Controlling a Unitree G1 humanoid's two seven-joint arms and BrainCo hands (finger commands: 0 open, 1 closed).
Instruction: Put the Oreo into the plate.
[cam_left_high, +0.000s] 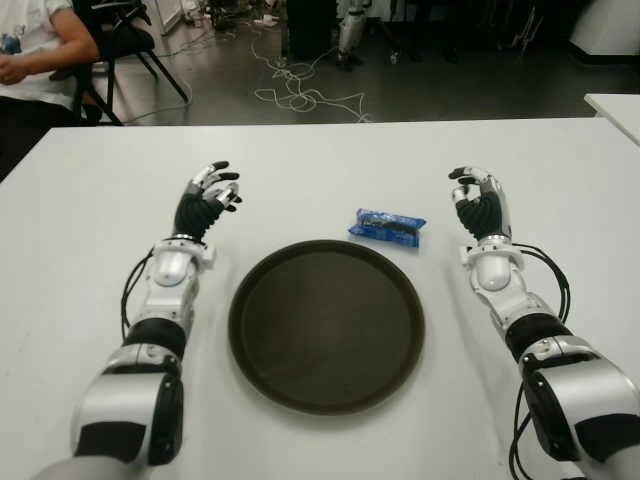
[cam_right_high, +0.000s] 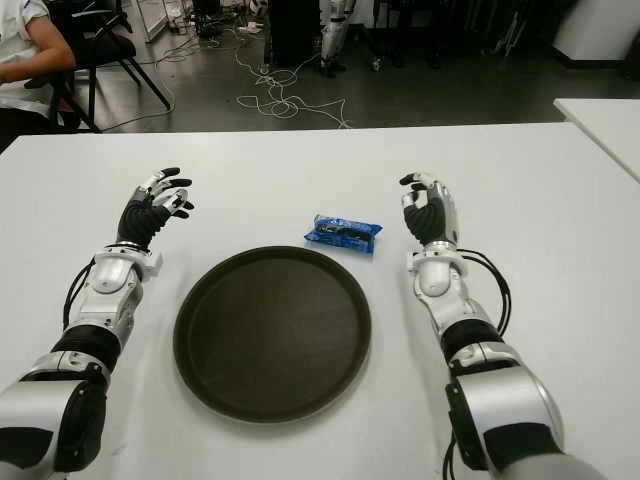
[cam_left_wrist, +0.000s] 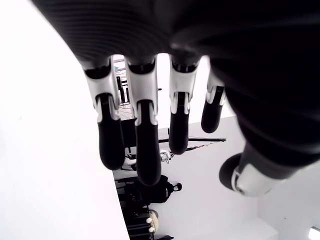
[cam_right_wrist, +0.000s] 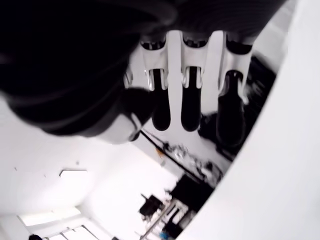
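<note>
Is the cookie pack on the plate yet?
Not yet. The Oreo pack lies on the table, just beyond the empty plate.

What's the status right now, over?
Left hand open, left of the plate. Right hand open, right of the Oreo. Oreo on the table, just beyond the plate rim. Nothing between them.

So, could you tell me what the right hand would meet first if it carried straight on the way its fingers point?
Probably nothing: the right hand points away over bare table; the Oreo pack lies to its left.
</note>
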